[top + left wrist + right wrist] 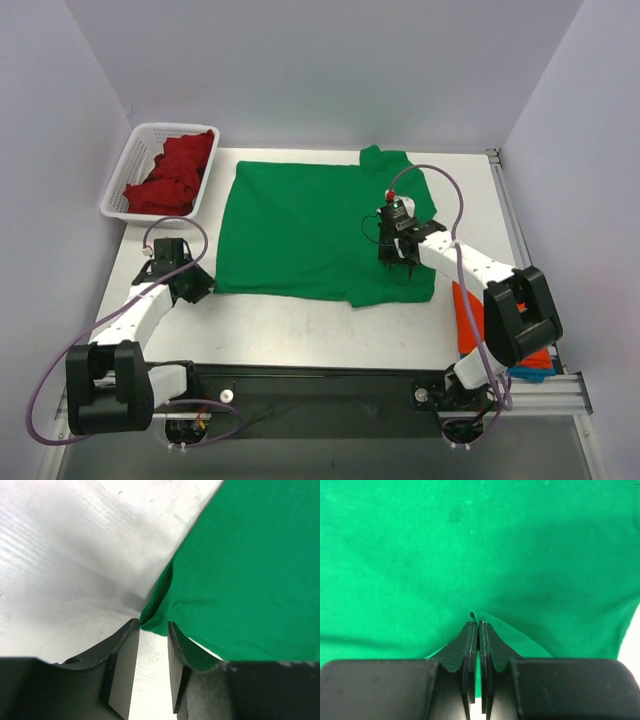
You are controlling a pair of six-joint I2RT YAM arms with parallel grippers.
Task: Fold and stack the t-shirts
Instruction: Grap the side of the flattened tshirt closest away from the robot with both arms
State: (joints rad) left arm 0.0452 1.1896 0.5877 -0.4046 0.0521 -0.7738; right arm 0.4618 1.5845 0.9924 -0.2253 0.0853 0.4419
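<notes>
Top external view: the bright green short-sleeved cloth t-shirt [300,230] lies spread flat on the white table [300,330], with the right gripper [400,268] on its near right part, jaws pressed together on a small raised pinch of cloth. The left gripper [198,286] sits at the shirt's near left corner, jaws narrowly apart, the corner tip at their mouth. Dark red shirts [175,170] lie in the white slotted plastic basket [123,178] at far left; an orange cloth [468,315] lies beside the right arm.
</notes>
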